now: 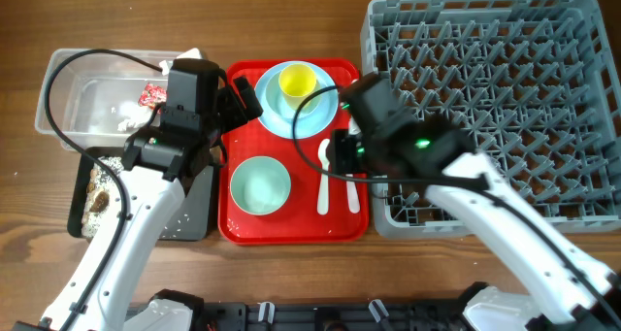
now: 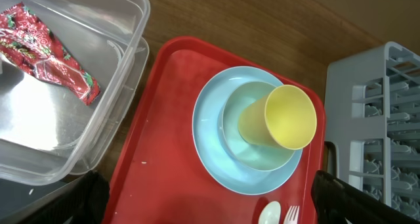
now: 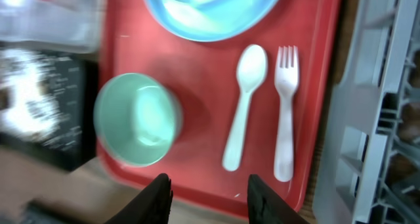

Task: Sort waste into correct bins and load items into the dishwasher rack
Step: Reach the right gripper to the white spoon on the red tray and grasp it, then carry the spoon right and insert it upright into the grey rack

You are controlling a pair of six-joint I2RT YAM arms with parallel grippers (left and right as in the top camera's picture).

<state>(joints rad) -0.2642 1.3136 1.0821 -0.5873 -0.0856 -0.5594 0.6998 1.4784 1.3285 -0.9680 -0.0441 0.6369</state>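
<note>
Brown wood with long grain lines makes up the table (image 1: 291,20), and it lies under all the things you work with. On its right side sits the big grey rack (image 1: 485,49), full of upright pegs. In the middle lies a bright red tray (image 1: 291,229), just beside the rack.

At the far end of the red tray, a pale green bowl sits on the blue plate, and the yellow cup (image 1: 297,79) stands on top. Another green bowl (image 1: 260,185) sits at the near left of the tray. The white spoon (image 3: 246,99) and fork (image 3: 285,112) lie side by side at the near right, close to the rack's edge.

On the left stands the clear tub (image 1: 58,88). The red-and-white wrapper (image 2: 49,53) lies inside it, and what looks like a small white tissue (image 1: 130,123) lies near it. Closer to you is the black tray (image 1: 194,219), with crumbly food scraps (image 1: 97,190) at its left end. Your left arm crosses over it.

Your left gripper (image 2: 209,188) hovers over the red tray near the plate. Its fingers are spread wide and hold nothing. Your right gripper (image 3: 207,184) hangs over the middle of the red tray, above the spoon and fork. Its fingers are apart, with nothing between them. The left side of the right wrist view is blurry.
</note>
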